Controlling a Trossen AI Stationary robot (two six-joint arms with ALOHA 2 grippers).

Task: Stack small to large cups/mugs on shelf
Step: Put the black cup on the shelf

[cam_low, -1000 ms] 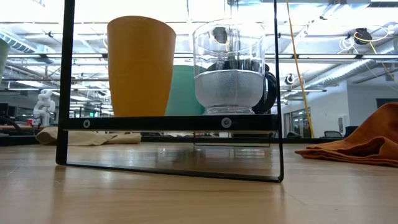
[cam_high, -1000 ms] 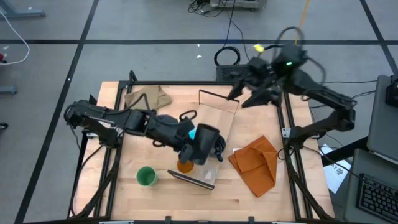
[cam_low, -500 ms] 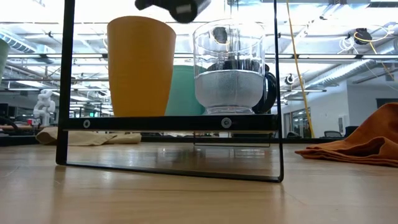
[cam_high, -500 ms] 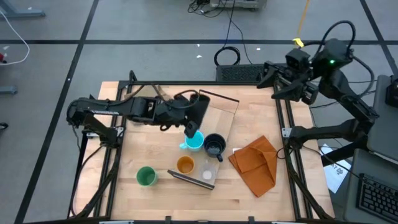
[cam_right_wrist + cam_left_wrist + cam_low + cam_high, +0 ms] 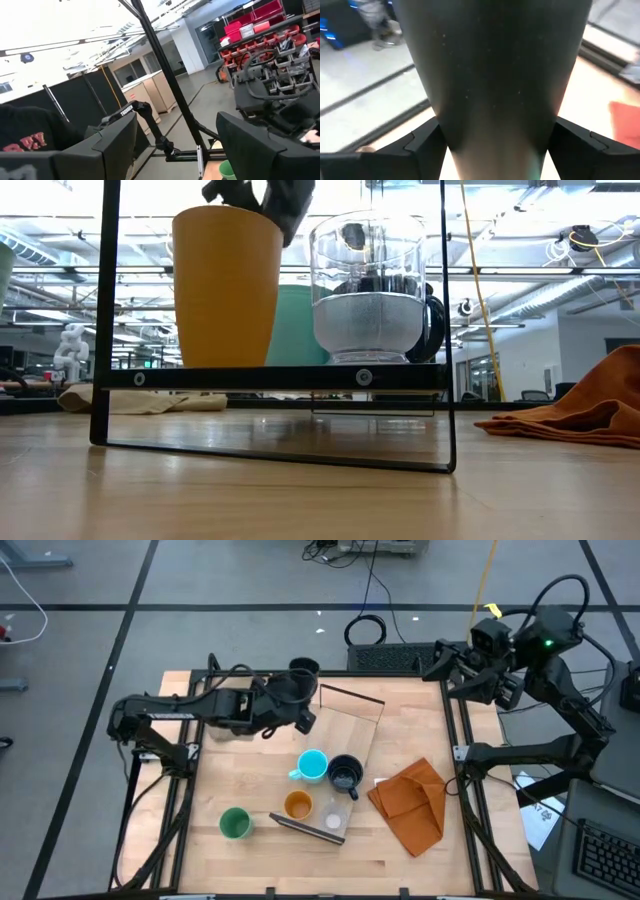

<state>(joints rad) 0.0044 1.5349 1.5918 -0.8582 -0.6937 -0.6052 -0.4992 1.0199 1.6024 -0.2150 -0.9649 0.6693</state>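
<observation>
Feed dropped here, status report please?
Left gripper holds the black cup at the shelf's far end. Right gripper waits, fingers open, off the table's far right. Nothing in the way.

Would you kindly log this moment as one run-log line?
left claw: holds black cup, above shelf far end | right claw: open, empty, off table | on shelf: orange cup, clear cup

No text, label, brand or number could be read anywhere in the views, apart from the brand name TROSSEN on a robot arm and a few reddish letters, too blurred to make out, on a dark garment [image 5: 25, 137] at the edge of the right wrist view.
</observation>
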